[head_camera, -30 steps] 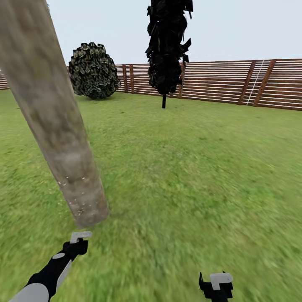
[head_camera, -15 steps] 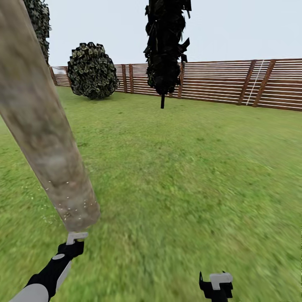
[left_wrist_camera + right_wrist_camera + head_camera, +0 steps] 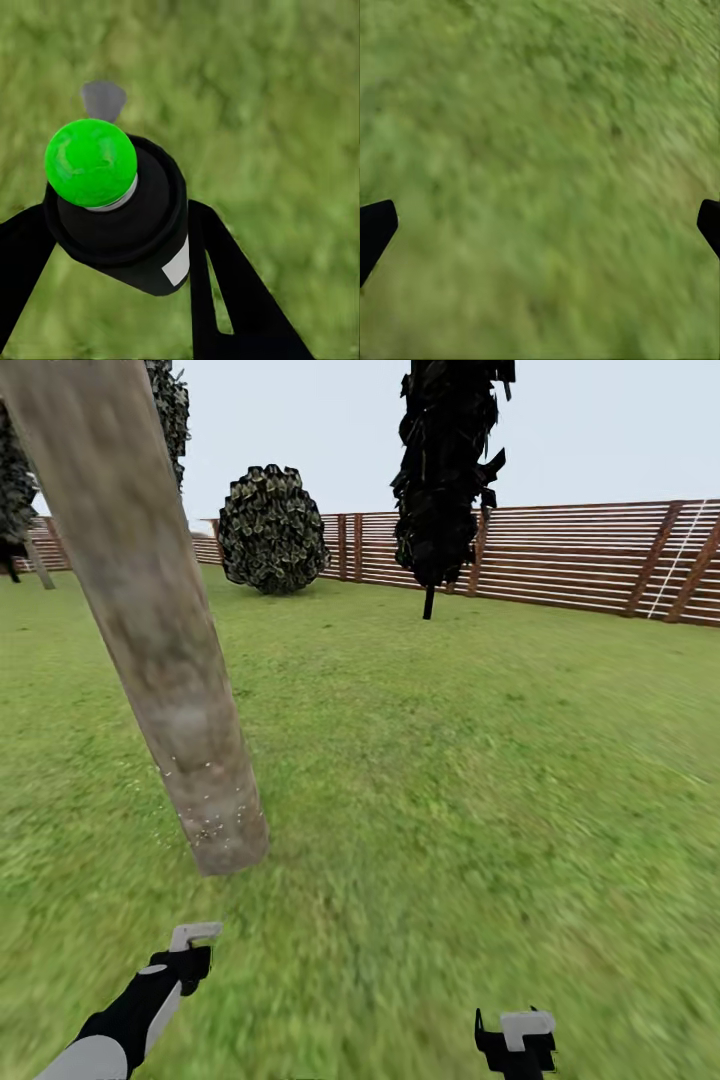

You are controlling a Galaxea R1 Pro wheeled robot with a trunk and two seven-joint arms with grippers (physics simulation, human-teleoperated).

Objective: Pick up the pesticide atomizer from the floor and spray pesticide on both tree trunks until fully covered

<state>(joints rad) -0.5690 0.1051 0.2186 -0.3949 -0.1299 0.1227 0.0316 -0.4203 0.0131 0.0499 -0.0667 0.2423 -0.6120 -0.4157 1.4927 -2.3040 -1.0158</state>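
Observation:
A thick mottled grey-brown tree trunk [image 3: 160, 630] leans across the left of the head view. Fine white specks of pesticide [image 3: 212, 815] dot its lowest part. In the left wrist view my left gripper [image 3: 120, 247] is shut on the pesticide atomizer [image 3: 124, 214], a black can with a bright green round cap and a grey nozzle, held over grass. In the head view the left gripper [image 3: 188, 952] hangs a short way in front of the trunk's foot. My right gripper [image 3: 515, 1040] is low at the right; its fingertips [image 3: 375, 229] stand wide apart over bare grass.
Green lawn [image 3: 450, 760] stretches ahead to a brown slat fence [image 3: 570, 565]. A round bush [image 3: 270, 530] and a black column-shaped conifer [image 3: 445, 470] stand near the fence. More dark foliage [image 3: 165, 405] shows behind the trunk at the far left.
The whole picture has shifted to the right, so the camera has turned left. The trunk's foot now sits a little farther from my left gripper. My right arm keeps its pose; my left has moved slightly right and down in the view.

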